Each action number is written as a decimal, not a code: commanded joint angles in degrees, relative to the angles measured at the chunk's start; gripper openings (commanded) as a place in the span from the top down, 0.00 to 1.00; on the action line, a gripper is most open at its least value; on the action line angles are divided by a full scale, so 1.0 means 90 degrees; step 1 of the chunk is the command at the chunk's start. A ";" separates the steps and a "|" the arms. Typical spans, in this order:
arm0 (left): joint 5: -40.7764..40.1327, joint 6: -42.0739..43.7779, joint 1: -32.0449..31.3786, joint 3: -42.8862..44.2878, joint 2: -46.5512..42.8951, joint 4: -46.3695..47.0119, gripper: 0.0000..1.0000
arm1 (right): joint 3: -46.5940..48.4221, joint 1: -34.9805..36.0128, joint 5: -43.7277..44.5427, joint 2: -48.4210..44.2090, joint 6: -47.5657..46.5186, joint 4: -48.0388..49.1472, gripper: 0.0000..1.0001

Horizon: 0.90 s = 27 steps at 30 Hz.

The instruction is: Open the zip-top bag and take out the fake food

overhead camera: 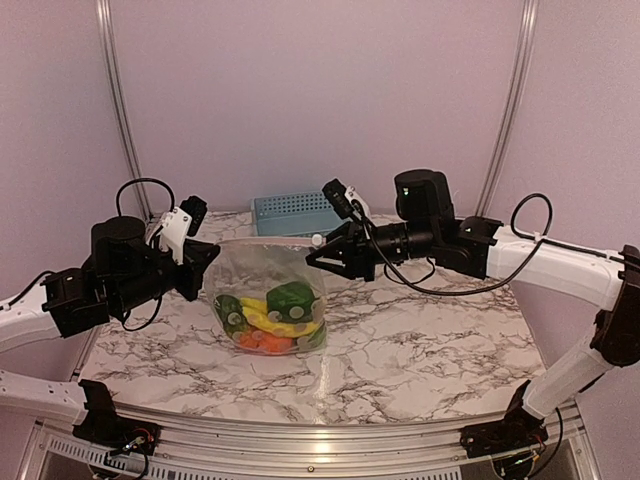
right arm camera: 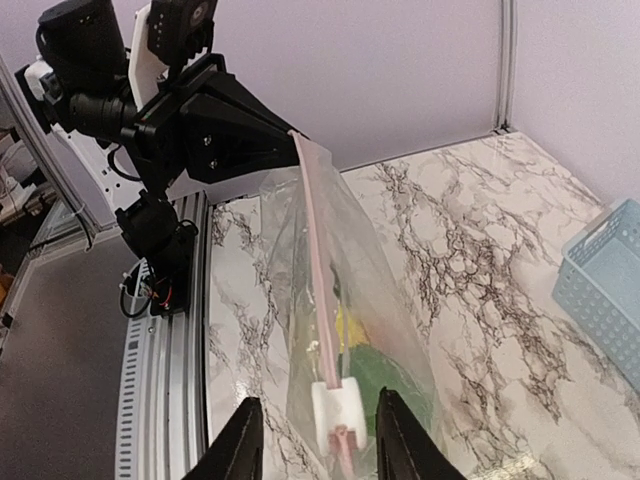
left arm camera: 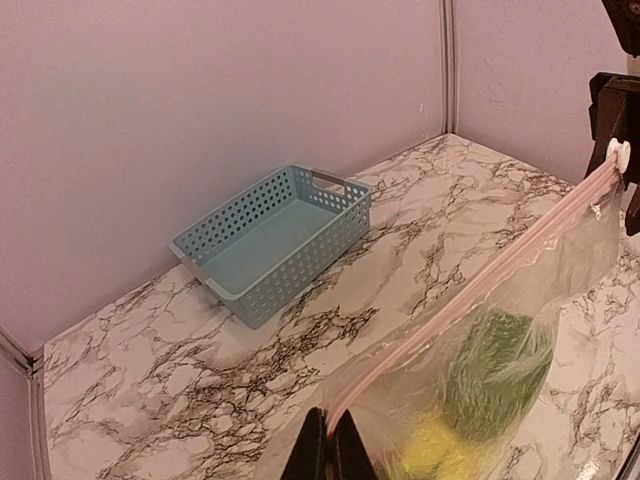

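Note:
The clear zip-top bag (overhead camera: 262, 275) stands upright on the marble table, its pink zip strip (overhead camera: 262, 240) stretched level along the top. Fake food lies in its bottom: a dark green pepper (overhead camera: 291, 298), a yellow banana (overhead camera: 266, 319) and orange pieces (overhead camera: 264, 342). My left gripper (overhead camera: 212, 256) is shut on the bag's left top corner, also seen in the left wrist view (left arm camera: 337, 428). My right gripper (overhead camera: 318, 258) is open, its fingers either side of the white zip slider (right arm camera: 337, 405) at the strip's right end without gripping it.
A light blue slatted basket (overhead camera: 293, 212) stands empty at the back of the table behind the bag; it also shows in the left wrist view (left arm camera: 275, 240). Purple walls close the back and sides. A metal rail (right arm camera: 150, 370) runs along the table's near edge.

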 commanded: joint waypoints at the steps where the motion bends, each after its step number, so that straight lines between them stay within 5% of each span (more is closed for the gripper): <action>1: 0.0008 -0.0014 0.0050 0.0033 -0.0173 -0.0046 1.00 | 0.0030 -0.0033 -0.0067 -0.0057 -0.0243 -0.0121 0.55; 7: 0.0108 0.0007 0.0064 0.0028 -0.0145 -0.0028 1.00 | -0.0130 -0.0054 -0.0014 -0.0010 -0.0138 0.0243 0.57; 13: 0.0191 0.0066 0.0104 0.0016 -0.0131 -0.0028 1.00 | 0.0024 -0.0081 -0.0002 0.0148 -0.0141 0.0253 0.94; 16: 0.0176 0.0110 0.0117 0.0030 -0.0176 -0.0003 1.00 | 0.0105 -0.0083 -0.0013 0.0172 -0.0139 0.0140 1.00; 21: 0.1221 0.0376 0.0103 0.1055 0.0284 -0.0554 0.63 | 0.0291 -0.0085 0.0084 0.0209 -0.0444 -0.0157 1.00; 27: 0.2599 0.0743 -0.0173 0.2495 0.1445 -0.1101 0.53 | 0.0552 -0.0087 -0.0006 0.0282 -0.0802 -0.0330 1.00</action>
